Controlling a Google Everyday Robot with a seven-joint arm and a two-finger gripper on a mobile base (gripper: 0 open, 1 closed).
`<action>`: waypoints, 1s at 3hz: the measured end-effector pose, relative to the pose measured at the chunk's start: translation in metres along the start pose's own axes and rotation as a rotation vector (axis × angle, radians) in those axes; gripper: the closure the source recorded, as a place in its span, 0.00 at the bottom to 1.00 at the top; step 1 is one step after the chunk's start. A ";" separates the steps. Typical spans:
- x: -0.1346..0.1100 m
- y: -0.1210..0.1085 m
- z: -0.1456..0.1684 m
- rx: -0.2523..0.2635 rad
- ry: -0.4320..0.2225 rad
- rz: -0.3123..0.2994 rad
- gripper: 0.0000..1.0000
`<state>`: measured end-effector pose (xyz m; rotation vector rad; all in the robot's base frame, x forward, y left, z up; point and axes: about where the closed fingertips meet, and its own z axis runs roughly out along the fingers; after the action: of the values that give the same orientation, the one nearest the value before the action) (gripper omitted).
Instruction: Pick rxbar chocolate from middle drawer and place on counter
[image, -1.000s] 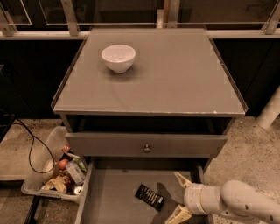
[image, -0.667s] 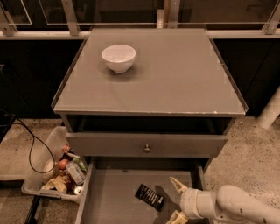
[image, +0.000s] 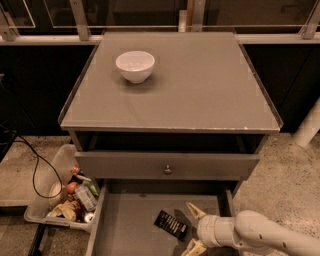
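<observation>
Since the earlier frames the gripper (image: 193, 228) has shifted left across the open drawer (image: 127, 227), closing most of its gap to the rxbar chocolate (image: 171, 225), which lies flat on the drawer floor where it lay before. The arm (image: 260, 235) enters from the lower right, its white forearm roughly level and the wrist pointing left. The fingers (image: 194, 209) are spread wide and hold nothing, their tips just beside the bar's right end; the counter (image: 210, 85) carries only a white bowl (image: 135, 65).
</observation>
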<state>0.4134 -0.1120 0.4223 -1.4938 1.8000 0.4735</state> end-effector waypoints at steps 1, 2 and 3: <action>0.004 -0.011 0.019 0.008 -0.011 0.022 0.00; 0.006 -0.014 0.037 0.004 -0.021 0.058 0.00; 0.016 -0.016 0.053 -0.006 -0.005 0.128 0.00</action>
<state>0.4435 -0.0904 0.3789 -1.3859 1.8997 0.5455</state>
